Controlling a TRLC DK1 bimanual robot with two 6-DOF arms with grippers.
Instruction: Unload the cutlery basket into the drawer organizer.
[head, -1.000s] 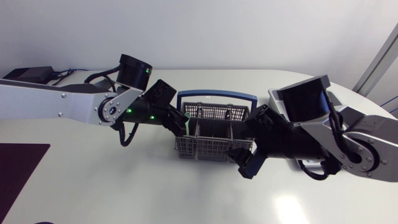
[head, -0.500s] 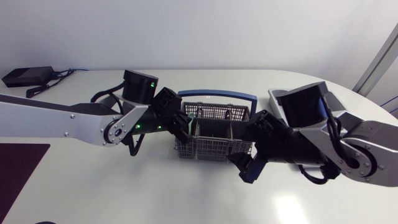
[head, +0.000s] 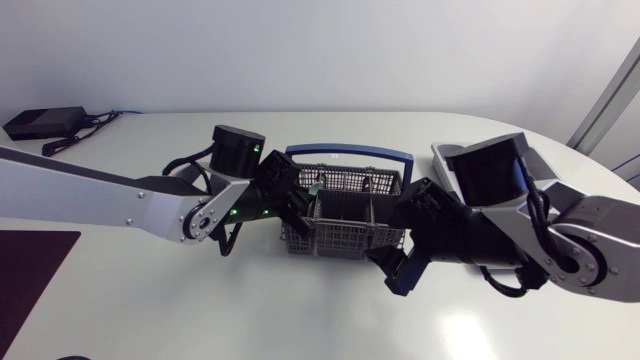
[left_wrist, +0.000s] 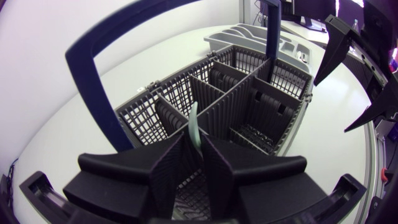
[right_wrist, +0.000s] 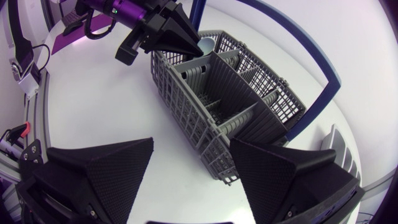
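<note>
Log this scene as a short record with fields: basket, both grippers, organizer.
cutlery basket: grey mesh, blue handle, upright mid-table
left gripper: shut on pale green utensil standing in an end compartment
right gripper: open, empty, beside the basket's opposite end
drawer organizer: grey, beyond the basket, partly hidden by right arm

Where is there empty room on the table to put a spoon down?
Bare table lies in front of the cutlery basket, between both arms, and behind its blue handle. It is crowded at the basket's ends: the left gripper grips a pale green utensil there, the right gripper hangs open.
</note>
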